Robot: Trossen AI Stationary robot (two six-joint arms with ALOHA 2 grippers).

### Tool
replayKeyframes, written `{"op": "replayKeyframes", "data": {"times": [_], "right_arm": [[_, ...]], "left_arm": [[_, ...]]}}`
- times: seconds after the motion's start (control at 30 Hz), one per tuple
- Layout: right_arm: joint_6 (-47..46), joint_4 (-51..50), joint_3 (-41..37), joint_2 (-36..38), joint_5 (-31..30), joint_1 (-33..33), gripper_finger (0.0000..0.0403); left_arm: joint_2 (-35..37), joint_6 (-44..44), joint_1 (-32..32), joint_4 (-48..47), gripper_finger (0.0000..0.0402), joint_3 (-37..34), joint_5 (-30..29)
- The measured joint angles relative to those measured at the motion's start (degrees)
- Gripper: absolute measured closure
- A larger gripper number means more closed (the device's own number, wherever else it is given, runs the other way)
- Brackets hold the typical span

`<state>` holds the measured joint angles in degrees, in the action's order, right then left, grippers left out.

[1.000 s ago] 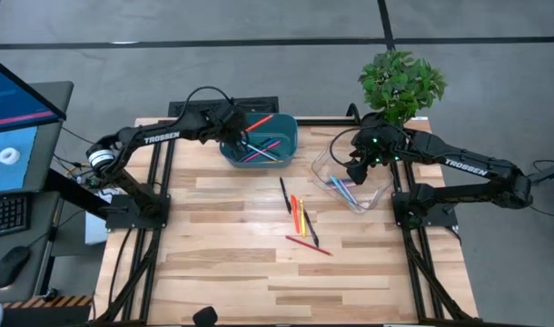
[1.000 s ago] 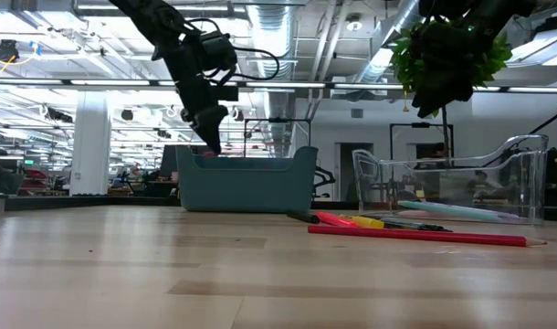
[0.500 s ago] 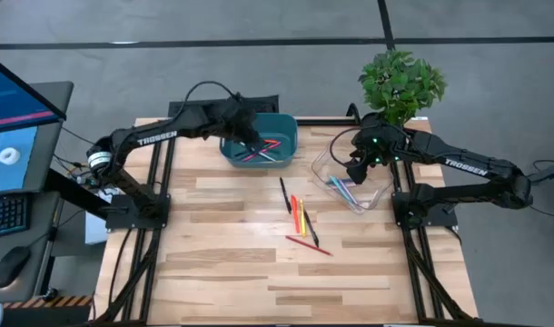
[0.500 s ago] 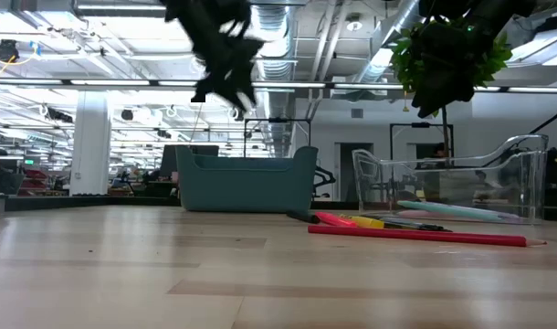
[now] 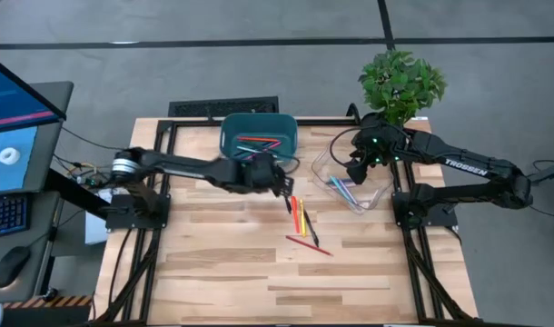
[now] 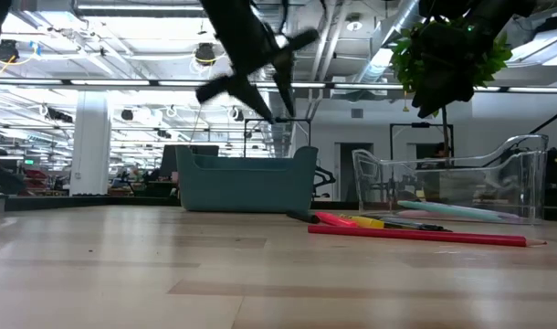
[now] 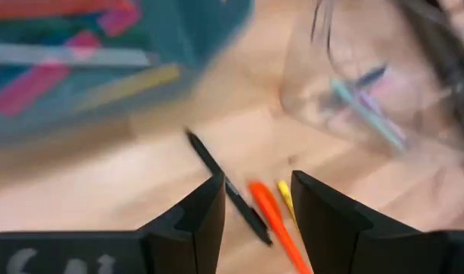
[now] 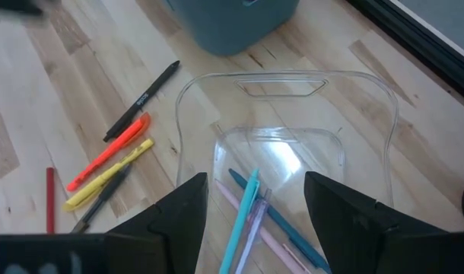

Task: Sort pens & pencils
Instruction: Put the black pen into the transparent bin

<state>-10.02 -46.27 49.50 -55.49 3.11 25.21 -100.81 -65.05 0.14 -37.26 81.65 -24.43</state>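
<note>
Several loose pens and pencils lie mid-table: a black pen, an orange one, a yellow one and a red pencil. My left gripper hovers part open and empty high above the black pen, next to the orange pen. More sticks lie in the teal bin. My right gripper hangs open and empty over the clear tray, which holds teal and pink pens.
A potted plant stands at the far right corner behind the clear tray. The teal bin sits at the far edge, the tray to its right. Bare wood spreads over the near half of the table. A monitor and keyboard stand off the table's left.
My left gripper held a red-orange stick over the teal bin, then opened, and the stick now lies in the bin. The arm has swung toward the table's near edge and right, rolling its wrist, and now stands over the loose pens. My right arm has kept still.
</note>
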Motion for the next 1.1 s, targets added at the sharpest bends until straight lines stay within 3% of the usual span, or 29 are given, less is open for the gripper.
{"op": "replayKeyframes", "data": {"times": [0.13,0.3,0.63,0.87,1.1], "right_arm": [[0.0,-0.1,0.0,0.0,0.1,-0.1,0.0164],[0.1,-0.3,0.0,0.0,0.1,-0.1,0.0164],[1.5,-2.8,0.0,0.0,0.1,0.0,0.0164],[2.3,-2.8,0.0,0.0,0.2,-0.1,0.0164],[3.1,-2.6,0.0,0.0,0.2,-0.1,0.0164]], "left_arm": [[-6.7,-2.0,-0.4,3.7,0.0260,0.6,4.4],[-13.6,-8.5,0.9,0.0,0.0260,4.8,5.2],[-25.3,-8.7,2.4,-6.8,0.0260,16.7,7.3],[-26.0,-14.5,1.6,-12.5,0.0260,17.9,2.4],[-27.7,-15.2,1.6,-12.5,0.0260,17.7,4.3]]}}
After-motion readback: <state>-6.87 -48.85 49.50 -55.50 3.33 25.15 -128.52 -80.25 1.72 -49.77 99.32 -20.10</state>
